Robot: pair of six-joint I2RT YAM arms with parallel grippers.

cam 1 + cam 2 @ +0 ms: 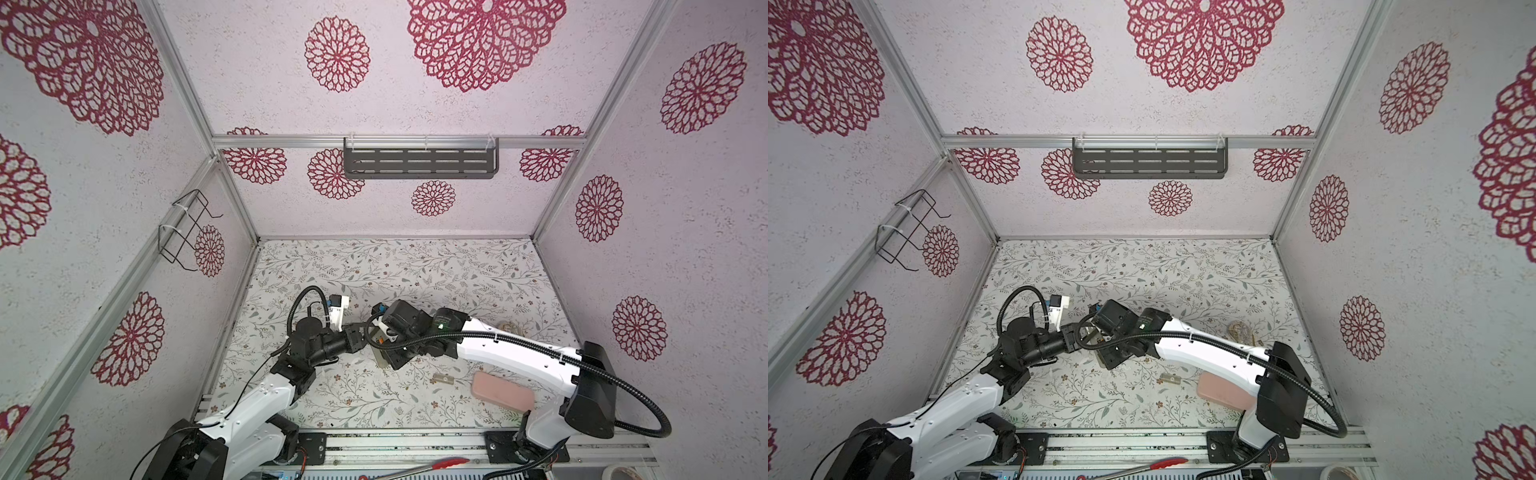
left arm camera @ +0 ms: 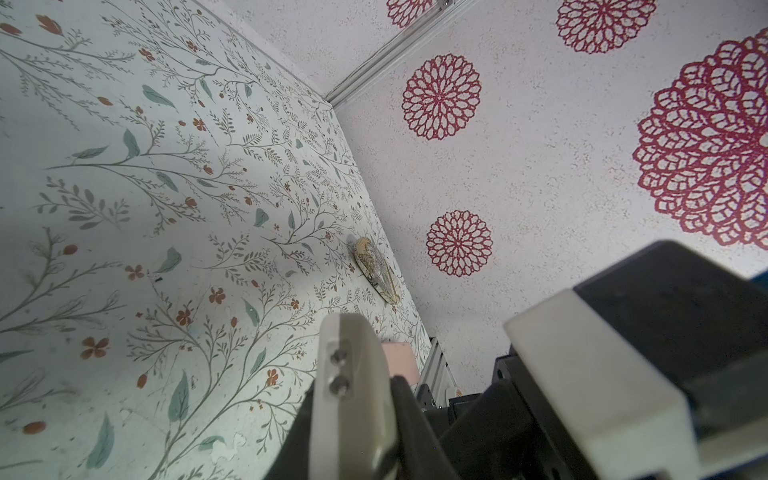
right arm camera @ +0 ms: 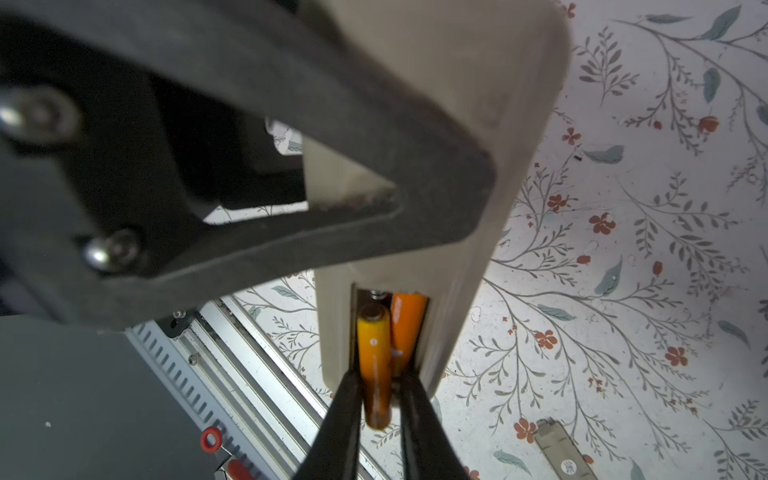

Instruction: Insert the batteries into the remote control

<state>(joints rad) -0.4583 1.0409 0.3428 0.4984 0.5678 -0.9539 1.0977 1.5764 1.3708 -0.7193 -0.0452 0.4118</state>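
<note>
Right claw (image 3: 379,374) was barely open, its two thin black fingers (image 3: 347,399) tight on either side of the front battery (image 3: 374,345), so pinching it as far as I could see. That battery was a smooth glossy orange cylinder with a darker metal cap. One end sat inside the open slot in the back of the remote control (image 3: 519,83) and the other end poked out past the remote's short edge. The second battery (image 3: 409,324), same orange, lay deeper in the slot right beside it, touching or nearly so.

Left claw (image 1: 360,336) was clamped shut on the remote, holding it up off the tabletop (image 3: 623,291). In the right wrist view its matte black triangular finger with shiny screw heads lay across the remote's back. That back looked like plain greyish-beige plastic, flat with rounded edges.

A small flat beige cover (image 3: 559,451) lay on the tabletop near the remote, not touching it. A pink rounded oblong pad (image 1: 503,395) sat well apart from the remote, beyond the cover. The tabletop itself was pale with a leafy twig and little red flower print.
</note>
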